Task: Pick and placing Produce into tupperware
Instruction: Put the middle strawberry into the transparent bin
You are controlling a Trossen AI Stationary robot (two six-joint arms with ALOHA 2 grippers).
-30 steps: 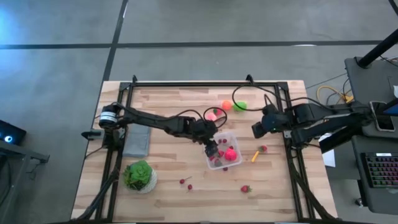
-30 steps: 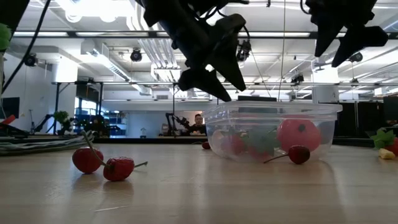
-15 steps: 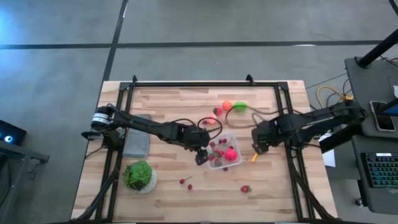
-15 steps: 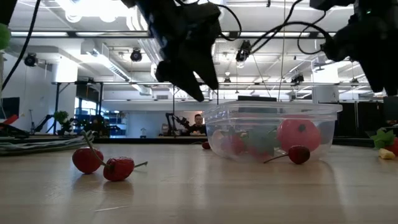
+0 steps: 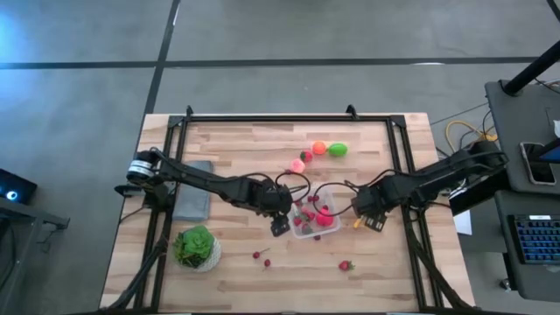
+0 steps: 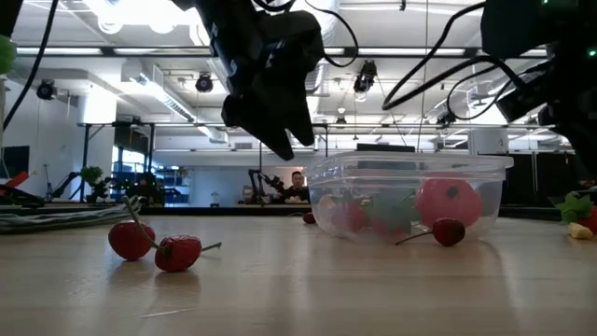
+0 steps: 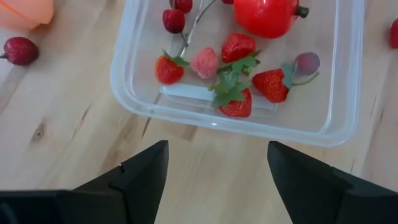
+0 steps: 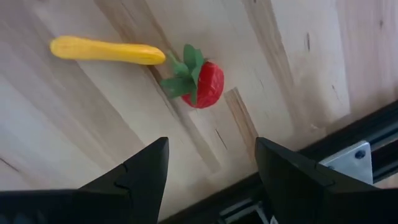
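The left gripper showed only 2 dark fingers, their bases cut off by the frame edge. An orange piece was cropped at the corner. The tupperware had its far rim out of frame, clipping a red fruit. In the low view the right gripper ran off the picture's edge, and a yellow piece was too small to identify.

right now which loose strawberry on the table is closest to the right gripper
The strawberry beside the yellow pepper, just ahead of the open right gripper. The other loose strawberry lies farther off, toward the table's front edge.
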